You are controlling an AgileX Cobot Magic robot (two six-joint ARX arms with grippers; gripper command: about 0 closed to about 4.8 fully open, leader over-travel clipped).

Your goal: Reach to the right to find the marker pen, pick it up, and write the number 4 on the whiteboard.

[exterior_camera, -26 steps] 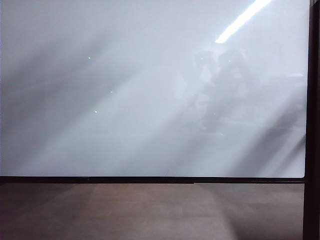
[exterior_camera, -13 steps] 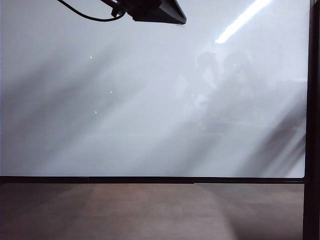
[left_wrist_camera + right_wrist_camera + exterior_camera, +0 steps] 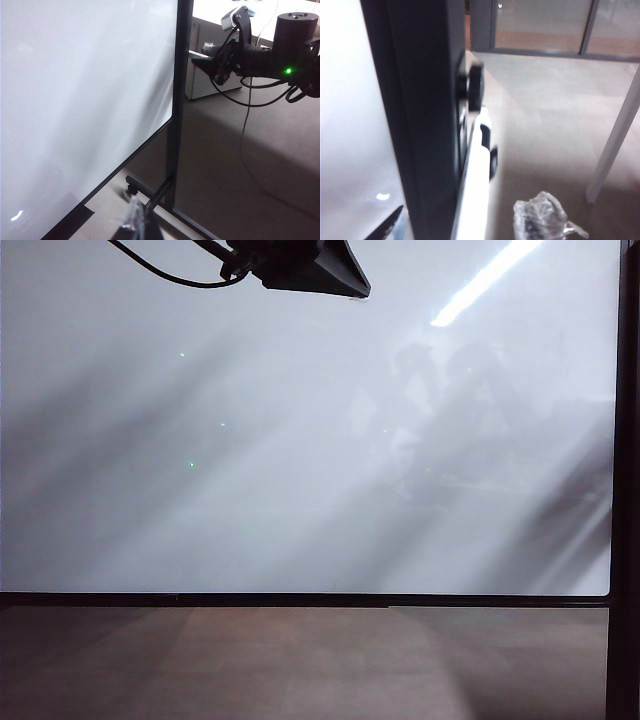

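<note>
1. While the whiteboard [image 3: 300, 440] carries no stroke of the number 4, the marker pen [image 3: 472, 195] sits off its right edge, lying close against the black frame [image 3: 420, 125].
2. We see the right pincer [image 3: 465, 222] there with its fingers apart on either side of the barrel, so nothing is gripped yet.
3. Our left pincer [image 3: 137, 225] hangs in front of the board. Only a sliver of it shows, so we cannot tell whether it is open or closed.
4. We judge the main risk to be a poor closing. With the pen so tight to the frame, the finger on that side could strike the frame, or pinch the barrel off-centre and flick it to the floor.
5. A skewed grip, or one far from the tip, would let the tip wobble and spoil the strokes.
6. On the way round the frame edge, we could knock the pen and shift it in the grip.
</note>
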